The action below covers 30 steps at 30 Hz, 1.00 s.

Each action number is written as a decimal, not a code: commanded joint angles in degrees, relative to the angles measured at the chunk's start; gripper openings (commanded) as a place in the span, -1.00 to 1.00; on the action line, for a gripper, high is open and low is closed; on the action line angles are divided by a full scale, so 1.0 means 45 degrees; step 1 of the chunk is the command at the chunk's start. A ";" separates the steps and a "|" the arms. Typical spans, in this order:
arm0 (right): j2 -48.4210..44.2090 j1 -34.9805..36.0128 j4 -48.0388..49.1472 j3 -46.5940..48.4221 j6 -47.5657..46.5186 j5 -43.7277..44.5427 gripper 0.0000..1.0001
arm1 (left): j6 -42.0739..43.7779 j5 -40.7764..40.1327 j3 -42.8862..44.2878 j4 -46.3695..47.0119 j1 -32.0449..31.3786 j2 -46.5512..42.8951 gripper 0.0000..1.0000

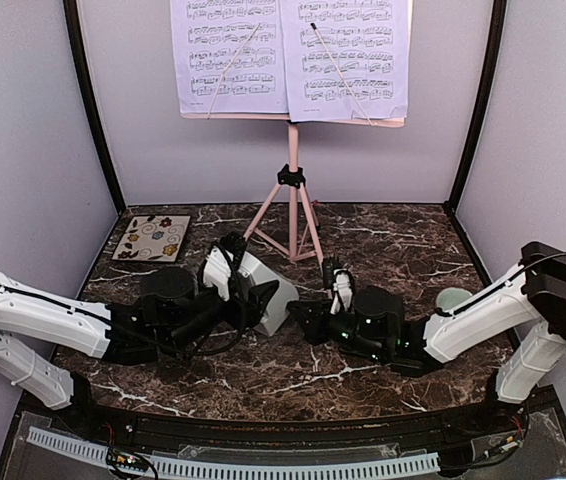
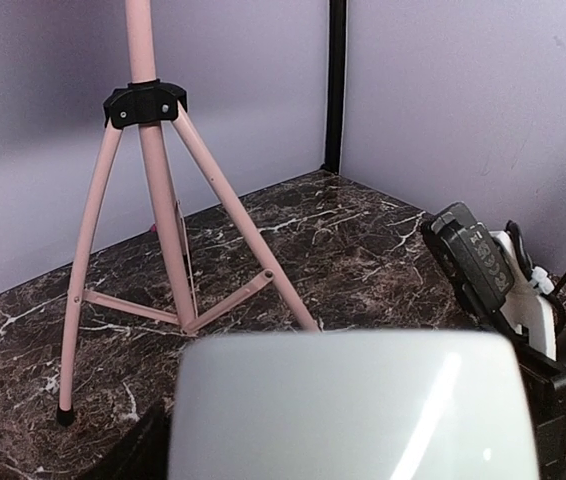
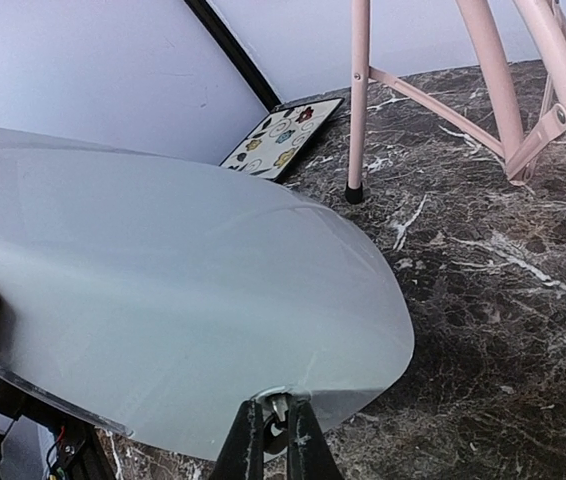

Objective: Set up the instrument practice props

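Far left, the floral tile (image 1: 151,238) lies flat by the wall, out of play; next along, the left gripper (image 1: 229,276) is hard up against the metronome (image 1: 266,292), whose pale casing fills the lower middle of the left wrist view and hides the fingers, which are spread well apart; the casing sits mid-table at a slant, not upright, just in front of the tripod feet; behind it the pink music stand (image 1: 292,190) is up on its legs with both sheet-music pages (image 1: 231,55) on the desk, so that part looks done; then the right gripper (image 3: 272,428), fingers drawn together, pinching the casing's lower edge; far right, the green bowl (image 1: 453,297) peeks out behind the forearm. That shell looks smooth, rigid and glossy, likely slippery on its sloped faces; I'd take it low across the base and stand it gently.
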 commanded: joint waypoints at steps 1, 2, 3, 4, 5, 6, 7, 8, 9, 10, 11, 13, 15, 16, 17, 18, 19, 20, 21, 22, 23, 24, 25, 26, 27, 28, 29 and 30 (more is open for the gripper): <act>-0.0773 -0.0584 0.1266 -0.0613 0.1504 -0.0734 -1.00 | 0.0728 0.0621 -0.0207 0.2602 -0.0095 -0.1033 -0.61; -0.0870 -0.0835 0.1731 -0.0843 0.2011 -0.1021 -1.00 | 0.0944 0.0867 -0.0297 0.2795 -0.0095 -0.1075 -0.61; -0.0941 -0.1103 0.2214 -0.1072 0.2516 -0.1294 -1.00 | 0.1162 0.1208 -0.0428 0.3007 -0.0100 -0.1124 -0.62; -0.0999 -0.1363 0.2584 -0.1232 0.2984 -0.1533 -1.00 | 0.1392 0.1556 -0.0574 0.3287 -0.0110 -0.1177 -0.62; -0.1045 -0.1581 0.3002 -0.1384 0.3429 -0.1761 -1.00 | 0.1642 0.1956 -0.0710 0.3532 -0.0111 -0.1227 -0.63; -0.1102 -0.1790 0.3352 -0.1489 0.3755 -0.1919 -1.00 | 0.1872 0.2336 -0.0863 0.3766 -0.0126 -0.1270 -0.63; -0.1141 -0.1925 0.3649 -0.1580 0.4101 -0.2034 -1.00 | 0.2122 0.2632 -0.0968 0.4034 -0.0157 -0.1298 -0.63; -0.1170 -0.2057 0.3909 -0.1650 0.4440 -0.2133 -1.00 | 0.2388 0.2896 -0.1049 0.4231 -0.0210 -0.1320 -0.64; -0.1176 -0.2183 0.4200 -0.1752 0.4778 -0.2236 -1.00 | 0.2658 0.3156 -0.1106 0.4385 -0.0251 -0.1338 -0.64; -0.1145 -0.2324 0.4683 -0.1840 0.5164 -0.2357 -1.00 | 0.2970 0.3389 -0.1130 0.4503 -0.0322 -0.1343 -0.64; -0.1097 -0.2439 0.5063 -0.1927 0.5569 -0.2491 -1.00 | 0.3268 0.3574 -0.1128 0.4551 -0.0399 -0.1351 -0.65; -0.0946 -0.2659 0.5897 -0.2065 0.6312 -0.2765 -1.00 | 0.3685 0.3629 -0.1125 0.4594 -0.0507 -0.1362 -0.66; -0.0728 -0.2812 0.6642 -0.2192 0.7081 -0.2923 -1.00 | 0.3944 0.3759 -0.1129 0.4625 -0.0531 -0.1442 -0.67; -0.0562 -0.2871 0.7073 -0.2254 0.7500 -0.3016 -1.00 | 0.4168 0.3860 -0.1140 0.4618 -0.0555 -0.1534 -0.67; -0.0336 -0.2927 0.7530 -0.2318 0.7948 -0.3116 -1.00 | 0.4336 0.3931 -0.1156 0.4607 -0.0565 -0.1597 -0.67; -0.0008 -0.2961 0.8102 -0.2360 0.8410 -0.3184 -1.00 | 0.4481 0.3972 -0.1175 0.4596 -0.0595 -0.1656 -0.67; 0.0278 -0.2980 0.8608 -0.2419 0.8994 -0.3232 -1.00 | 0.4587 0.4006 -0.1141 0.4536 -0.0616 -0.1700 -0.67; 0.0579 -0.2975 0.9140 -0.2443 0.9397 -0.3257 -1.00 | 0.4679 0.4003 -0.1103 0.4414 -0.0636 -0.1730 -0.68; 0.0917 -0.2974 0.9651 -0.2466 0.9750 -0.3278 -1.00 | 0.4705 0.3902 -0.0993 0.4227 -0.0629 -0.1724 -0.68; 0.1258 -0.2967 1.0247 -0.2461 0.9887 -0.3317 -1.00 | 0.4664 0.3726 -0.0830 0.3945 -0.0628 -0.1691 -0.69; 0.1653 -0.2973 1.0710 -0.2463 0.9907 -0.3366 -1.00 | 0.4539 0.3497 -0.0641 0.3629 -0.0637 -0.1636 -0.70; 0.1882 -0.2984 1.0990 -0.2481 0.9909 -0.3377 -1.00 | 0.4314 0.3297 -0.0440 0.3263 -0.0639 -0.1587 -0.70; 0.2006 -0.2985 1.1081 -0.2519 0.9890 -0.3427 -1.00 | 0.3985 0.3052 -0.0239 0.2873 -0.0639 -0.1564 -0.71; 0.2055 -0.2976 1.1017 -0.2580 0.9766 -0.3501 -1.00 | 0.3654 0.2753 -0.0055 0.2519 -0.0636 -0.1544 -0.71; 0.2022 -0.2970 1.0833 -0.2668 0.9589 -0.3569 -0.98 | 0.3319 0.2479 0.0098 0.2103 -0.0639 -0.1549 -0.71; 0.1928 -0.2966 1.0512 -0.2767 0.9332 -0.3610 -0.86 | 0.2928 0.2147 0.0248 0.1656 -0.0612 -0.1572 -0.72; 0.1757 -0.2959 1.0130 -0.2882 0.9081 -0.3615 -0.72 | 0.2596 0.1839 0.0402 0.1192 -0.0574 -0.1572 -0.73; 0.1568 -0.2965 0.9675 -0.3026 0.8810 -0.3610 -0.57 | 0.2301 0.1652 0.0533 0.0678 -0.0521 -0.1560 -0.74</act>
